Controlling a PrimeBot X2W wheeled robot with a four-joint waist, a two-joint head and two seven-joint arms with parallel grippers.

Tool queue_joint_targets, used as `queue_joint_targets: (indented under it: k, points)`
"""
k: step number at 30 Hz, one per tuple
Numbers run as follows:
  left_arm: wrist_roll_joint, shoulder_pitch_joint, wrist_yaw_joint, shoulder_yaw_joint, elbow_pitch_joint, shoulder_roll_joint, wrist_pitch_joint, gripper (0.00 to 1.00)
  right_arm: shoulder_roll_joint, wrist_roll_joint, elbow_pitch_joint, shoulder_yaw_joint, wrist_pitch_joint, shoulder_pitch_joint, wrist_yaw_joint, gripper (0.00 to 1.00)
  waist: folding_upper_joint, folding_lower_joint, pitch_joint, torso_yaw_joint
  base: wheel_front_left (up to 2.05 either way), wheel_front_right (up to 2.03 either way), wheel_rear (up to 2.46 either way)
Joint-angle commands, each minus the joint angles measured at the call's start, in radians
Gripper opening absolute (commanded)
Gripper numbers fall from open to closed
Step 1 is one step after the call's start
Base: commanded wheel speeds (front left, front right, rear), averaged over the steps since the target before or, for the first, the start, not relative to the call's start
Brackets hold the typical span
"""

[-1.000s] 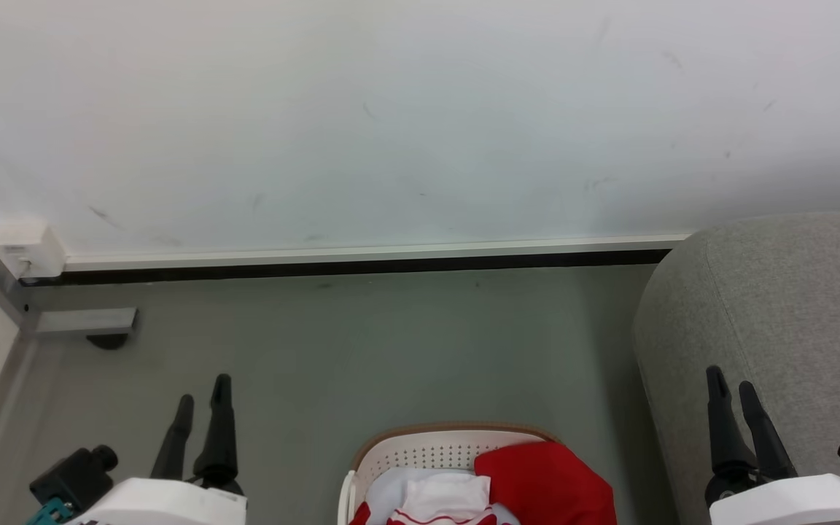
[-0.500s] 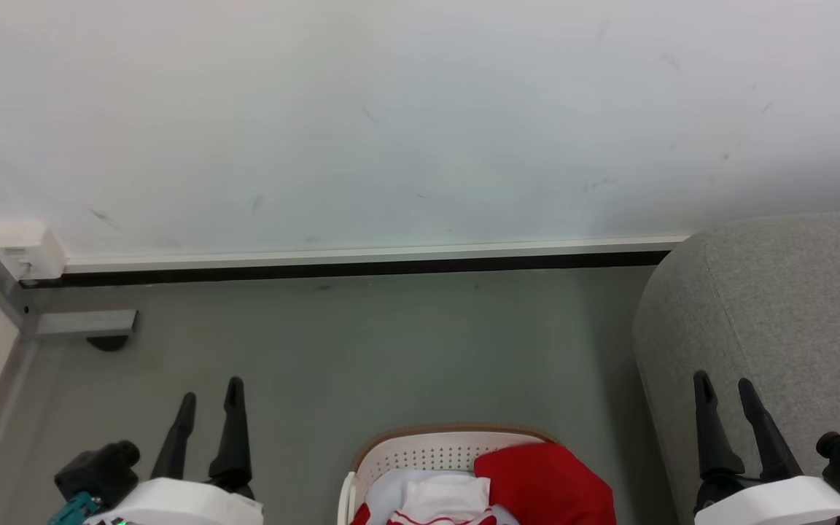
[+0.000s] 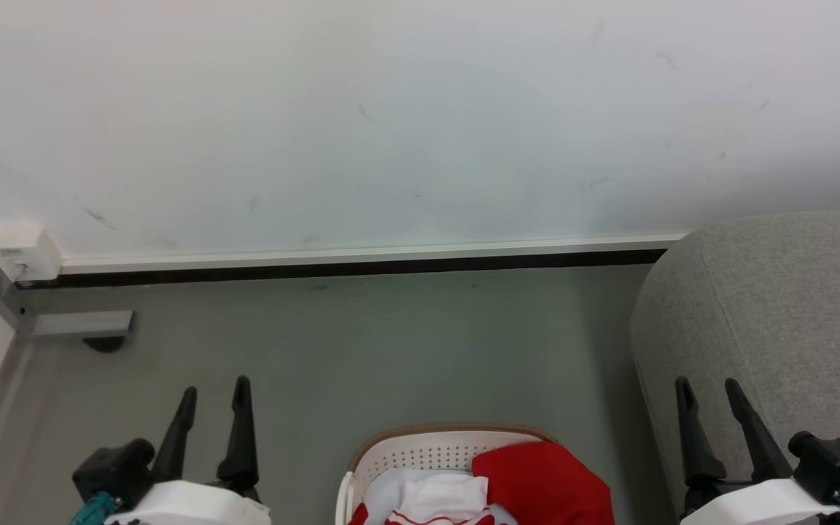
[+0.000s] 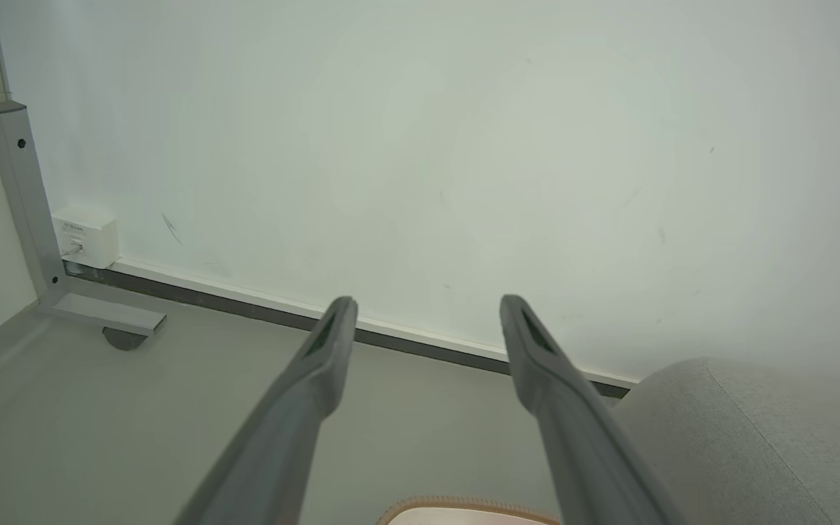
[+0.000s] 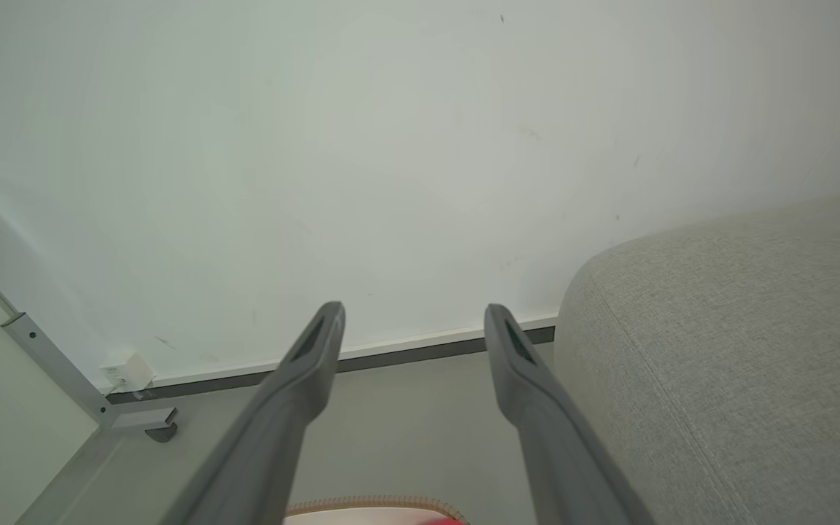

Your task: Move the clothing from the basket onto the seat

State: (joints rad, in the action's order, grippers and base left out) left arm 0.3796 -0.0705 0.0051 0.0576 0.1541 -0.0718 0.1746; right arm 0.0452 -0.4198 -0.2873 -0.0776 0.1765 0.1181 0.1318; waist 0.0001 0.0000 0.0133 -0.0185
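Clothing (image 3: 544, 481) is shown heaped in the basket (image 3: 434, 456) at 6 o'clock; the seat (image 3: 777, 306) is placed at 4 o'clock. Left gripper (image 3: 216, 389) and right gripper (image 3: 706, 384) are held apart, empty. Sleeves could be snagged on the basket if lifted low.

The place reads as a bare indoor test room dressed as a corner of a home: a scuffed white wall (image 3: 391, 109), a plain grey floor (image 3: 391, 350), a bolted metal post (image 4: 22, 197) in the corner, a grey upholstered sofa (image 3: 777, 306) and a white laundry basket (image 3: 427, 452).
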Motion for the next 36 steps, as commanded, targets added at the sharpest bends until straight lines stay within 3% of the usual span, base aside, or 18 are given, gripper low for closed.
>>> queue_joint_targets:
  k: [1, 36]
  points:
    - [-0.026, -0.006, 0.003, 0.000, -0.006, -0.010, 0.010, 1.00, 0.006, 0.021, 0.003, -0.002, 0.007, 0.018, -0.001, 1.00, -0.0001, 0.0000, 0.000, 0.000, 0.00, 0.00, 0.00]
    - [-0.290, 0.010, -0.001, -0.003, -0.021, 0.005, 0.081, 1.00, 0.008, 0.249, 0.006, -0.031, 0.079, 0.018, -0.002, 1.00, -0.0001, 0.0000, 0.000, -0.013, 0.00, 0.00, 0.00]
